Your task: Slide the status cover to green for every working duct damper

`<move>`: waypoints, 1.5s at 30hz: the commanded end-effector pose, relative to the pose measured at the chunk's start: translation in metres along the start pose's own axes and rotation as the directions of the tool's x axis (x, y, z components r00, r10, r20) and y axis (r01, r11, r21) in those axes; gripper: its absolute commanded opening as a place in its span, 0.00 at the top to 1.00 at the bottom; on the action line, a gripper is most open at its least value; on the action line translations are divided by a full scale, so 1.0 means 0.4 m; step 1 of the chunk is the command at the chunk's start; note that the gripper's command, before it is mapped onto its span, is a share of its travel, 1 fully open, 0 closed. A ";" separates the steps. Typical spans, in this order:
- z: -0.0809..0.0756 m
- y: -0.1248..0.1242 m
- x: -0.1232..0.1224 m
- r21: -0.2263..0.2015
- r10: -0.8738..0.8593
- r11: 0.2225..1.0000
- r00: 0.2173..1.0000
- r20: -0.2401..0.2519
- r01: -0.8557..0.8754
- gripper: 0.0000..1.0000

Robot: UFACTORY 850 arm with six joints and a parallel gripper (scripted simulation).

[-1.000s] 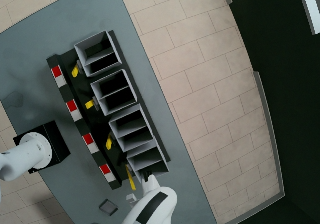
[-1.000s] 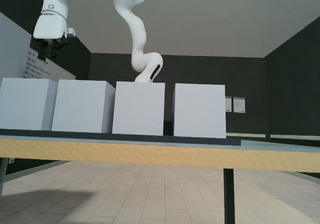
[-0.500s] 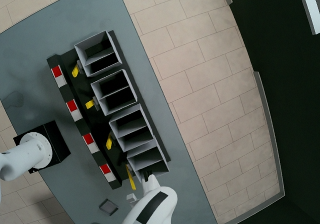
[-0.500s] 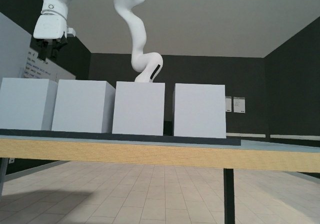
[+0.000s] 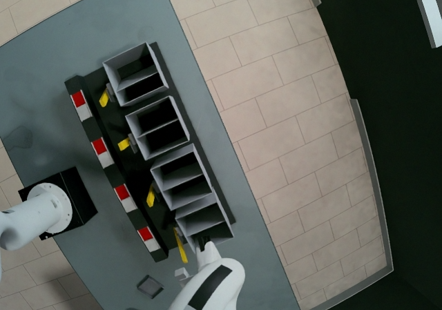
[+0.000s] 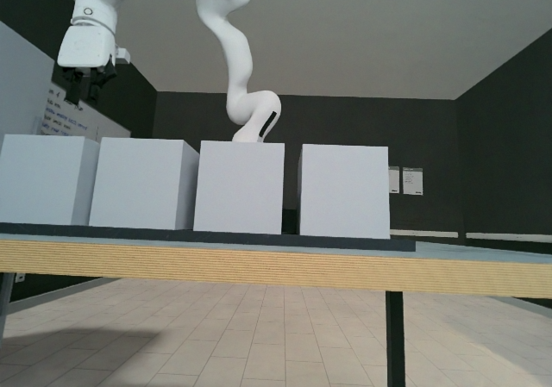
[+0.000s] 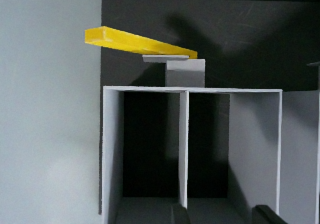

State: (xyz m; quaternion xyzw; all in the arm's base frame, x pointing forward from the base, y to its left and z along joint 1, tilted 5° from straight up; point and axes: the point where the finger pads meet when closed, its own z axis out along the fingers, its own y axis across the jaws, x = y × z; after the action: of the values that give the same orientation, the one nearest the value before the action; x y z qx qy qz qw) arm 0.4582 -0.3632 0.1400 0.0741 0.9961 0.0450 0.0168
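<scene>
Four grey open-top dampers stand in a row on a black base plate (image 5: 142, 150). Each has a yellow lever on its side. Four sliders lie in front, each showing red beside a white cover: (image 5: 81, 105), (image 5: 102, 152), (image 5: 125, 197), (image 5: 148, 239). My gripper (image 5: 202, 243) hangs well above the end damper (image 5: 204, 219), the leftmost box in the exterior view (image 6: 44, 180). Its fingers (image 6: 82, 90) stand partly apart with nothing between them. In the wrist view the fingertips are over this damper (image 7: 192, 149), whose upright blade (image 7: 183, 149) divides it. Its lever (image 7: 140, 43) points left.
My base sits on a black block (image 5: 59, 203) beside the slider rail. A small grey square pad (image 5: 150, 286) lies near the table's corner, past the end slider. The other dampers (image 5: 135, 74), (image 5: 157, 127), (image 5: 181, 176) stand close together.
</scene>
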 end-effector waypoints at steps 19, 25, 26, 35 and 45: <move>-0.002 -0.001 -0.002 0.001 0.000 1.000 1.000 0.002 0.000 0.61; -0.002 -0.001 -0.002 0.001 0.000 1.000 1.000 0.002 0.000 0.61; -0.002 -0.001 -0.002 0.001 0.000 1.000 1.000 0.002 0.000 0.61; -0.002 0.036 -0.008 0.002 0.000 1.000 1.000 0.000 0.000 0.61; 0.001 0.267 -0.023 0.006 0.002 1.000 1.000 -0.012 -0.002 0.61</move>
State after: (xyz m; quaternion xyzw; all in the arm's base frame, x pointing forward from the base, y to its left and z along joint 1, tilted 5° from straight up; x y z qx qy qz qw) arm 0.4760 -0.2919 0.1457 0.0737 0.9962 0.0456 0.0119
